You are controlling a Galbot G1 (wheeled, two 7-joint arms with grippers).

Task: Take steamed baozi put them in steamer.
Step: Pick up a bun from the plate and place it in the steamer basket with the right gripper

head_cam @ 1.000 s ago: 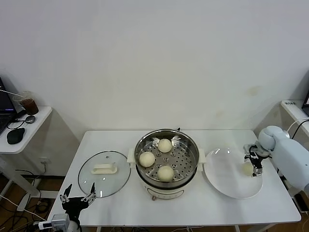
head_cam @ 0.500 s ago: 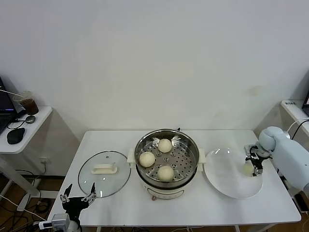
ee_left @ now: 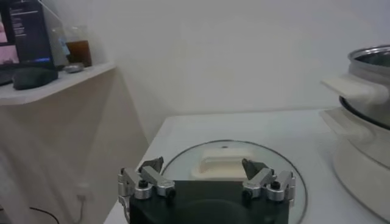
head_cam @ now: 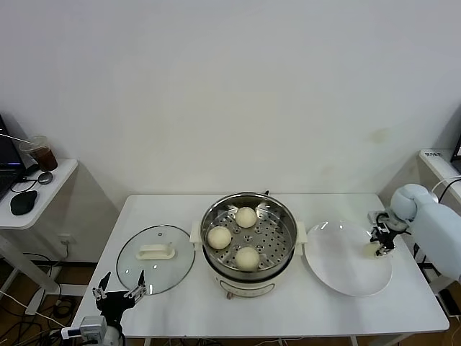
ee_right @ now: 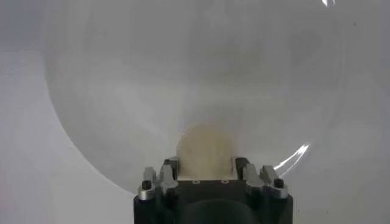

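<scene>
The left claw [head_cam: 119, 294] is hanging spread wide and empty off the tabletop's [head_cam: 180, 306] near-left corner, idle. By the right edge, the right claw [head_cam: 379, 241] is pinching the last round cream-white dough bun [ee_right: 205, 148] on the flat white plate's [head_cam: 338, 267] right rim, ready for lifting. A ball, it is showing no long axis. Three buns are sitting in the shiny steel steamer [head_cam: 248, 241] mid-tabletop.

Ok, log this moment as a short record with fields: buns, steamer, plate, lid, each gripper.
baozi in steamer: three, lying apart on the perforated tray
fourth baozi: on the plate, between the right gripper's fingers
steamer: centre of the table, uncovered
plate: to the robot's right of the steamer
glass lid: flat on the table to the robot's left of the steamer
right gripper: closed around the fourth baozi at the plate's outer edge
left gripper: open, parked near the table's front edge by the lid
</scene>
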